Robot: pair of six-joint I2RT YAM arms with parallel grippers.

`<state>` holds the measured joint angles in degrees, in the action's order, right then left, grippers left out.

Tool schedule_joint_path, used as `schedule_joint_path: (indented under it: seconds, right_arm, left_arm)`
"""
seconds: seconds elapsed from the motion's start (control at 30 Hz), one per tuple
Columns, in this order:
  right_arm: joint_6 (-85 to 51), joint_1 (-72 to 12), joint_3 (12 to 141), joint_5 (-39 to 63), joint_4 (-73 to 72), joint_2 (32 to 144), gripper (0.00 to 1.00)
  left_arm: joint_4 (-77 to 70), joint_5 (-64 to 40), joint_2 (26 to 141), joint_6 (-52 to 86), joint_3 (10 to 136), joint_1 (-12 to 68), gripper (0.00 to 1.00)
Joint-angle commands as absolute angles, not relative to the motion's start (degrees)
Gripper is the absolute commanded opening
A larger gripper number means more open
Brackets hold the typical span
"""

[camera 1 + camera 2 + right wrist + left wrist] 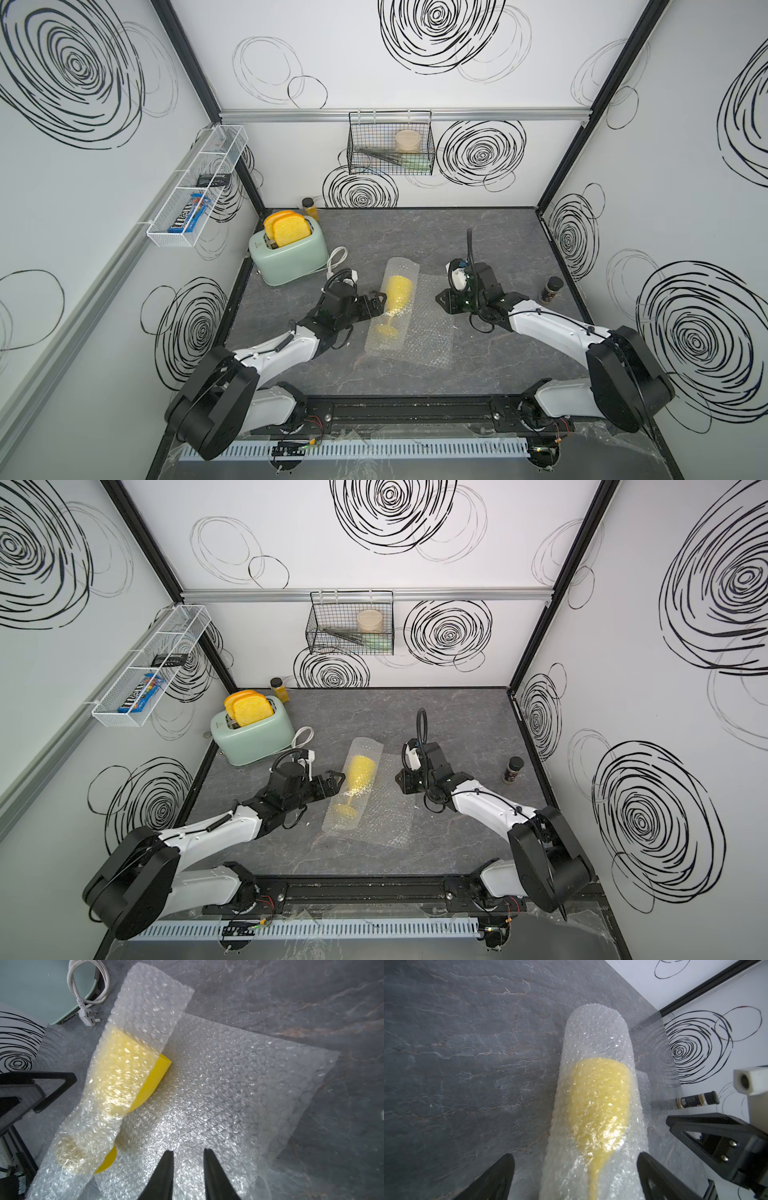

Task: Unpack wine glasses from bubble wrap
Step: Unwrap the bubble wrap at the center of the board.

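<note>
Goblet, one, under one bubble wrap sheet; left end effector spread wide, right end effector slightly parted, both empty.

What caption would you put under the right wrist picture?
Slightly open right end effector over partly unrolled bubble wrap; yellow goblet peeking out.

Both arms pair white link shells with big round black joint housings: the left arm at lower left of a top view, the right arm at lower right. Thin black cables loop off each wrist. The right gripper has tapered matte-black fingers; two silver screws stud its black frame.
</note>
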<state>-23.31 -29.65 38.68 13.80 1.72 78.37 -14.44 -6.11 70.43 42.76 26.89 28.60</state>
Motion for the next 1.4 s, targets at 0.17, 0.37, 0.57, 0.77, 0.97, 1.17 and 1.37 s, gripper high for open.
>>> schedule_joint_path:
  seconds: [0.17,0.37,0.57,0.77,0.97,1.17,1.37]
  right_arm:
    - [-26.4,-30.9,36.8,19.4,-4.0,81.3,0.31]
    - [-28.7,-38.0,41.7,18.8,-6.4,88.1,0.3]
    - [-32.1,-43.2,46.7,19.8,-8.3,93.1,0.33]
    - [-32.8,-45.0,50.4,19.4,-7.3,95.4,0.4]
    - [-26.5,-41.0,53.3,20.7,-2.0,93.5,0.42]
    - [-15.2,-32.7,58.0,26.6,3.1,92.7,0.43]
    - [-6.9,-29.6,61.8,34.0,1.2,98.5,0.53]
  left_arm:
    - [-3.3,-3.7,62.7,36.9,32.8,28.8,0.98]
    - [-3.9,-7.1,60.9,37.4,28.6,25.2,0.98]
    - [-0.7,-8.8,55.8,36.2,27.4,20.1,0.98]
    - [3.6,-9.7,51.9,34.3,30.3,17.3,0.98]
    - [6.5,-10.7,50.8,35.0,35.4,20.6,0.98]
    - [4.9,-8.6,52.2,39.2,37.9,29.6,0.98]
    - [0.2,-6.8,55.2,43.0,34.5,34.9,0.97]
